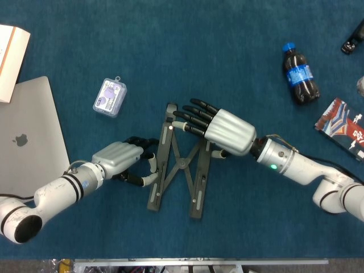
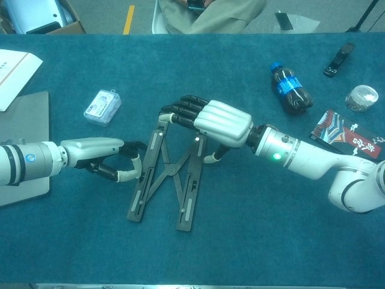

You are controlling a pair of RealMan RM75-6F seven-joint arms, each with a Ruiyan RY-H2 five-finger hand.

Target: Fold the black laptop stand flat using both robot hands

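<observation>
The black laptop stand (image 1: 182, 164) (image 2: 172, 171) lies on the blue table, its two long rails spread apart at the near end and joined by crossed struts. My left hand (image 1: 121, 158) (image 2: 96, 150) is at the left rail's outer side, fingers curled, with thumb and index fingertip touching beside that rail. My right hand (image 1: 228, 131) (image 2: 224, 123) lies palm down over the upper part of the right rail. Its fingers stretch straight across to the top of the left rail, and its thumb sits beside the right rail.
A silver laptop (image 1: 25, 142) (image 2: 24, 120) lies at the left edge, a small clear case (image 1: 109, 97) (image 2: 102, 107) behind my left hand. A cola bottle (image 1: 300, 74) (image 2: 289, 89), a red packet (image 1: 344, 122) (image 2: 346, 132) and a tape roll (image 2: 361, 97) sit at the right.
</observation>
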